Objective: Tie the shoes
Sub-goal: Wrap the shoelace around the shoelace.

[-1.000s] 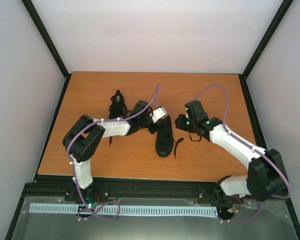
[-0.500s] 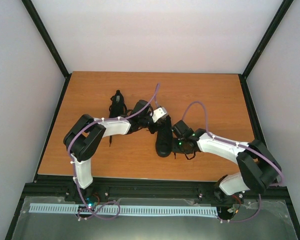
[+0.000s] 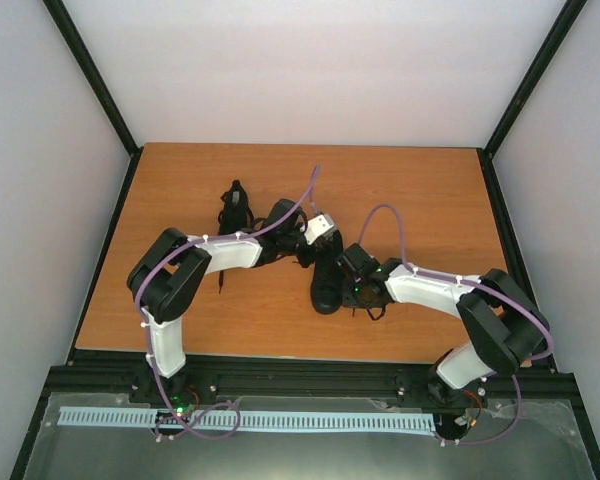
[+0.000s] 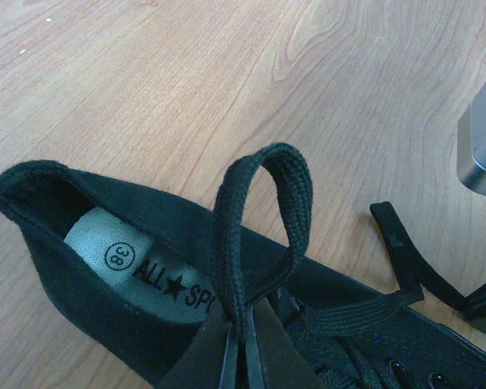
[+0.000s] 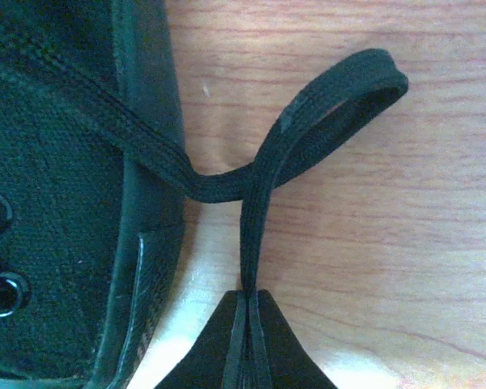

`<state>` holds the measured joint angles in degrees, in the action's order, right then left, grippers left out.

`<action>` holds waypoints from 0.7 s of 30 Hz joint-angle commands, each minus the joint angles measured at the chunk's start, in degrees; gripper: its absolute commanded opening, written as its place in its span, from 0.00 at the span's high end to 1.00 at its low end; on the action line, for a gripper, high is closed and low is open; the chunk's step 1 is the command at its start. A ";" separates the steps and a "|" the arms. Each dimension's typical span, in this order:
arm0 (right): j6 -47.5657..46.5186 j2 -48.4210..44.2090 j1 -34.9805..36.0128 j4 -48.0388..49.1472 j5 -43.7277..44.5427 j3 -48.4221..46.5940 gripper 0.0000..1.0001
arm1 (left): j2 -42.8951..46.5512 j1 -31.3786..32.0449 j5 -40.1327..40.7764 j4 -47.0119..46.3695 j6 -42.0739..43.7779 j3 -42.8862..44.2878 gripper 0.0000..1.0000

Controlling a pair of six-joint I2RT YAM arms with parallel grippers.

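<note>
Two black shoes lie on the wooden table: one in the middle (image 3: 328, 275) and one further back on the left (image 3: 236, 207). My left gripper (image 3: 306, 246) hovers over the middle shoe's opening and is shut on a loop of black lace (image 4: 259, 211), which stands up above the heel and insole label (image 4: 150, 271). The closed jaws (image 4: 245, 332) pinch both strands of that loop. My right gripper (image 3: 350, 290) sits low at the same shoe's right side (image 5: 65, 162). It is shut (image 5: 249, 296) on a second lace loop (image 5: 324, 121) lying flat on the wood.
A lace runs off the shoe to the right into my right gripper's jaws. A grey metal part (image 4: 482, 154) shows at the right edge of the left wrist view. Black frame rails (image 3: 280, 370) border the table, with white walls around it.
My right gripper came down and toward the front along the middle shoe's right side, and its jaws closed on the lace loop. The left arm stayed still, holding its loop.
</note>
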<state>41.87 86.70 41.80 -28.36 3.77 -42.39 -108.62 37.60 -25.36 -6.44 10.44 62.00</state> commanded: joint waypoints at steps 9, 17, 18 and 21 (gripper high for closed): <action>-14.61 -3.41 -23.50 9.48 -26.51 -12.28 0.97 | -1.91 -0.52 -1.66 1.01 -1.35 2.62 0.99; -6.07 12.02 -24.71 19.79 -41.22 -27.92 0.97 | -1.58 -0.52 -1.73 1.34 -1.65 2.80 0.99; -5.14 13.07 -24.62 20.29 -41.03 -28.81 0.97 | -1.53 -0.52 -1.77 1.32 -1.65 2.73 0.99; -2.41 15.63 -23.94 21.94 -40.72 -30.36 0.97 | -1.23 -0.52 -1.74 1.17 -1.56 2.52 0.99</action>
<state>34.61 99.37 17.15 -9.87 -32.75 -70.78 -109.67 37.39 -26.15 -5.91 9.63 62.76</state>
